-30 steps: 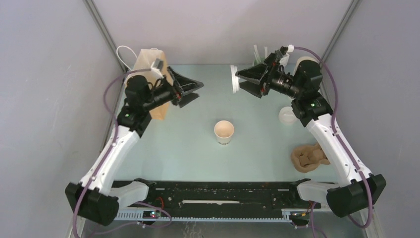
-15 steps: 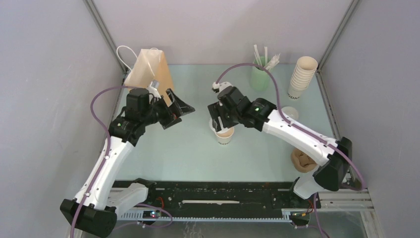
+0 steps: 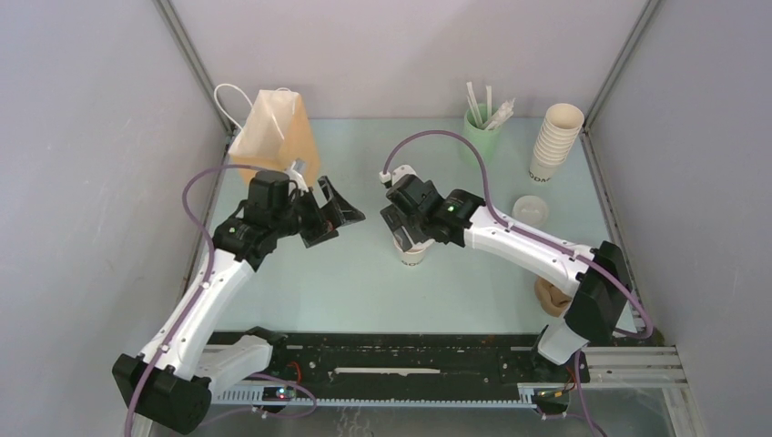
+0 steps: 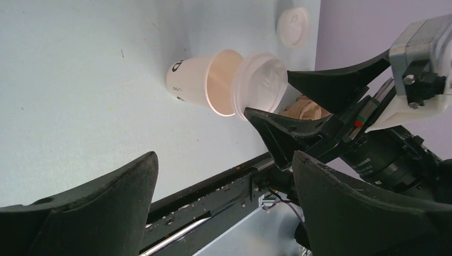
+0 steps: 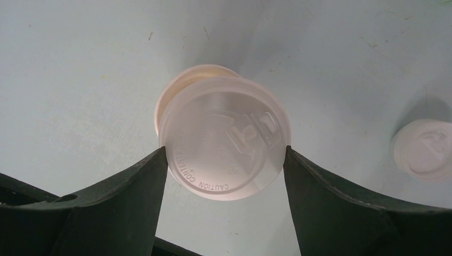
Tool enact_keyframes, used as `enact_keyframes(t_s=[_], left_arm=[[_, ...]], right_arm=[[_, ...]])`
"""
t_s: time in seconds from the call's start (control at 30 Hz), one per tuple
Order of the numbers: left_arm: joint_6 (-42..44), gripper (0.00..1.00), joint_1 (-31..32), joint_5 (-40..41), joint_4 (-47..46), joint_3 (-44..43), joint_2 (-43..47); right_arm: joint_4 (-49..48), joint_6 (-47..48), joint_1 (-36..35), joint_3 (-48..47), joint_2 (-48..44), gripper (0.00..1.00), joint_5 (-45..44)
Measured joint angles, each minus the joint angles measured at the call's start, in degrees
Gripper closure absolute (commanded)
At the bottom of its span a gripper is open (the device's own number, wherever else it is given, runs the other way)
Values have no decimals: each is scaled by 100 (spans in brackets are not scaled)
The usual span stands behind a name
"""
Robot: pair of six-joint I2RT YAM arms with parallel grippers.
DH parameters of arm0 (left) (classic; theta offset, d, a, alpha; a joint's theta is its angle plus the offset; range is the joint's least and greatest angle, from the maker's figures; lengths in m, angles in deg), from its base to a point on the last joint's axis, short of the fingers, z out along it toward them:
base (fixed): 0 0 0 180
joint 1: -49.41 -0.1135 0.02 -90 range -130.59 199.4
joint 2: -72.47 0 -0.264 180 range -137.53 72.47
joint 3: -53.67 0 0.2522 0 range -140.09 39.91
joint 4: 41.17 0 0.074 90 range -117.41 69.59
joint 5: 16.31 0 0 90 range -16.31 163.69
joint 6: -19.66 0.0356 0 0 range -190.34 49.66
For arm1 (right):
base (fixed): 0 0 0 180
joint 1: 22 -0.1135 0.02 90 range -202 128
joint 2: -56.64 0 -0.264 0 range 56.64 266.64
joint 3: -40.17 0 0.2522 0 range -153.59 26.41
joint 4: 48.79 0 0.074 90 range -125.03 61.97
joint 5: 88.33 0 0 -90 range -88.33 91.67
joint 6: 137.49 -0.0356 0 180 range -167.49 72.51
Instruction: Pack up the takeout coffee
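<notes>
The pale green table [image 3: 346, 282] fills the middle of the top view, with both arms reaching in from the bottom edge

A brown paper bag [image 3: 273, 127] with white handles stands at the upper left of the table. A stack of lidless cups [image 3: 551, 141] stands at the upper right, and a green cup [image 3: 480, 137] of white sticks is just left of it

The left gripper [image 3: 339, 218] sits left of centre, below the bag, its jaws spread wide with nothing between them; in its own wrist view the fingers frame the cup from the bottom of the picture

The right gripper [image 3: 405, 228] is at the centre of the frame, clamped on a lid [image 5: 224, 133]: in the right wrist view both fingers press against the lid's opposite edges

The cup [image 3: 414, 255] stands upright at the centre of the table, directly under that gripper. Its mouth is open. The lid hangs just above the rim, a little off centre and not seated, so a sliver of rim shows at the lid's upper left in the right wrist view

A crumpled brown lump [image 3: 555, 293] lies at the lower right of the table, partly behind the right arm

A second lid [image 3: 531, 209] lies flat right of centre, below the stack, well apart from the cup
</notes>
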State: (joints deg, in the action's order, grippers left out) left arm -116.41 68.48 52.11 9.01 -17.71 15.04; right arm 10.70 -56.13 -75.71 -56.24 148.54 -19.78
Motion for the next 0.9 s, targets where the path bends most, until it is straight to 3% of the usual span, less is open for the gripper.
enact_keyframes(t_s=[0.9], left_arm=[[28, 0, 37, 35, -76, 149, -153]], right_arm=[[-341, 46, 310, 61, 387, 15, 772]])
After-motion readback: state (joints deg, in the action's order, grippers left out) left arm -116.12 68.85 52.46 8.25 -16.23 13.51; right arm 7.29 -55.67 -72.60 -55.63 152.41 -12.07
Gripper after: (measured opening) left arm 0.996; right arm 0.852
